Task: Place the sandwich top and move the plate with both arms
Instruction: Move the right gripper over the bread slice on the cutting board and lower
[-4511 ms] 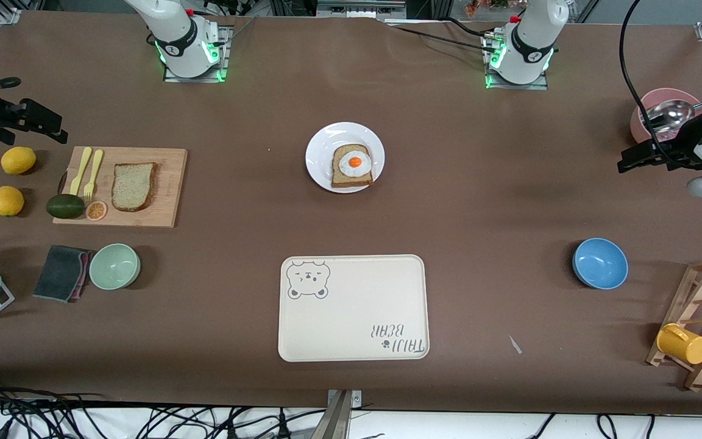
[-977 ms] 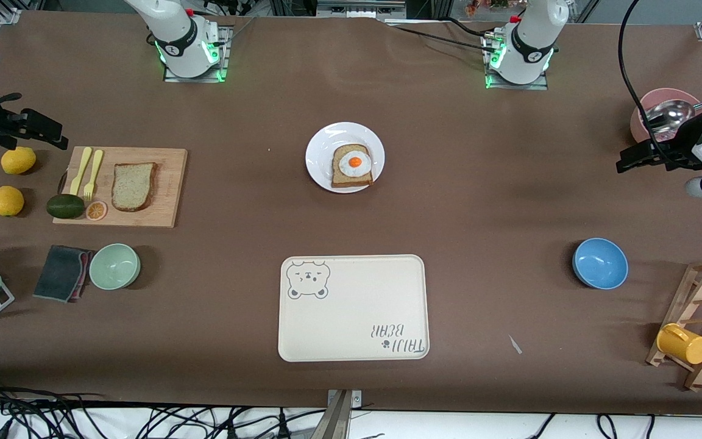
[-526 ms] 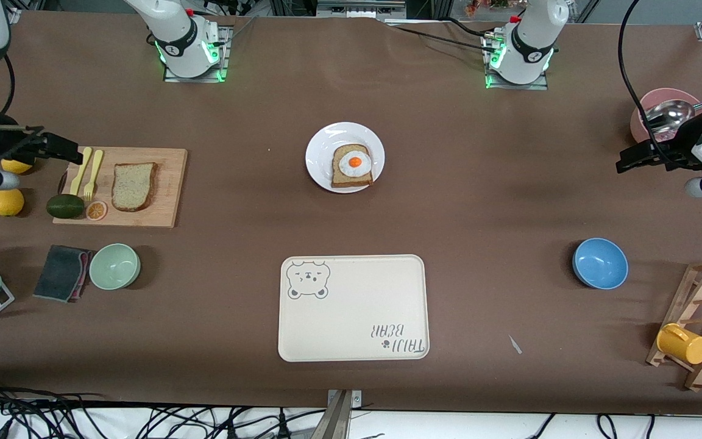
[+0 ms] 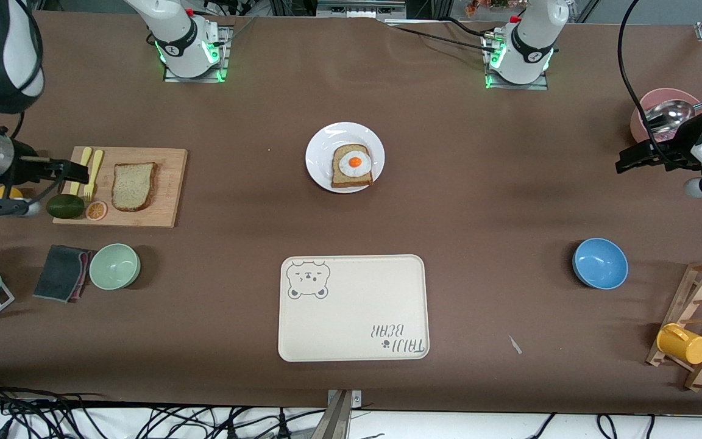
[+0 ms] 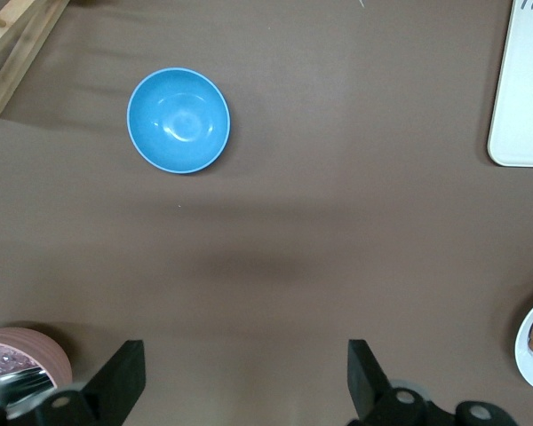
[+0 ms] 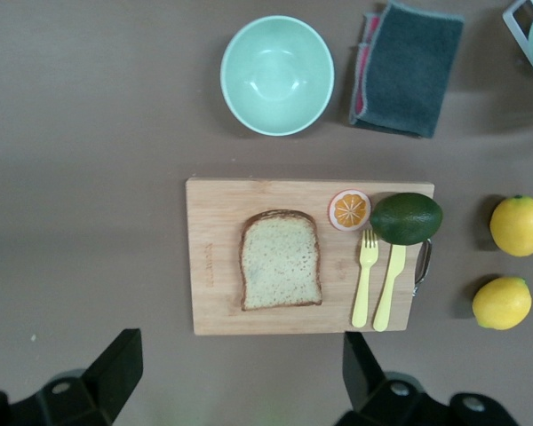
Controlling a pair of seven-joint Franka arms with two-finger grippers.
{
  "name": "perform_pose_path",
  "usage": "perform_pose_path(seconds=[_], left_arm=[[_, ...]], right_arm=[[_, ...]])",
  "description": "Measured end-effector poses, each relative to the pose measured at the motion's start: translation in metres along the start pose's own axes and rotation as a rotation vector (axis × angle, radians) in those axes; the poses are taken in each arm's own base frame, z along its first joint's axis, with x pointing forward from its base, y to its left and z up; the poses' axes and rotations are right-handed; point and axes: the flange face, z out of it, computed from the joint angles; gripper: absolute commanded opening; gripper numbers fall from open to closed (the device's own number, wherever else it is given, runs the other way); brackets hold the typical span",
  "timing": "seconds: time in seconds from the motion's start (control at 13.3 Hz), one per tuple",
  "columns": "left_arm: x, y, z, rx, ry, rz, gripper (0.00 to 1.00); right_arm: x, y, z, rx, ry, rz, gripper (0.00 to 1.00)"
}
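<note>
right gripper [image 4: 80, 172] up over the cutting board [image 4: 168, 183] edge, fingers spread wide, sandwich top [image 4: 134, 186] lying flat on that board, left gripper [image 4: 625, 163] parked near the pink bowl [image 4: 646, 110], fingers spread, plate [image 4: 320, 146] mid-table

The only readable writing is on the cream tray [image 4: 354, 308], in the lower middle of the front view. Two lines of dark lettering stand in the tray's lower right corner, turned upside down as that view shows them; they appear to read "TAIJI BEAR", with a small paw mark beside the words. A line drawing of a bear's face sits in the tray's upper left corner. In the left wrist view only a sliver of this lettering shows at the upper right edge, too cut off to read
</note>
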Motion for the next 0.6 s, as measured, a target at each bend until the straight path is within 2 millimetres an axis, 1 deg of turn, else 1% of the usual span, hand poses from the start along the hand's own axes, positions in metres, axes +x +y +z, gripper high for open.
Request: perform_pose_path(seconds=[0.15,0.3,0.38,0.53,0.6], left_arm=[[0.0,0.0,0.0,0.0,0.0,0.0,1.0],[0.0,0.0,0.0,0.0,0.0,0.0,1.0],[0.0,0.0,0.0,0.0,0.0,0.0,1.0],[0.0,0.0,0.0,0.0,0.0,0.0,1.0],[0.0,0.0,0.0,0.0,0.0,0.0,1.0]], right_arm=[[0.004,-0.004,0.028,-0.061,-0.009,0.056,0.99],[0.005,-0.011,0.056,-0.123,0.002,0.113,0.94],[0.004,-0.016,0.072,-0.148,0.007,0.146,0.93],[0.001,-0.031,0.107,-0.178,0.026,0.219,0.84],[-0.002,-0.04,0.124,-0.198,0.043,0.251,0.84]])
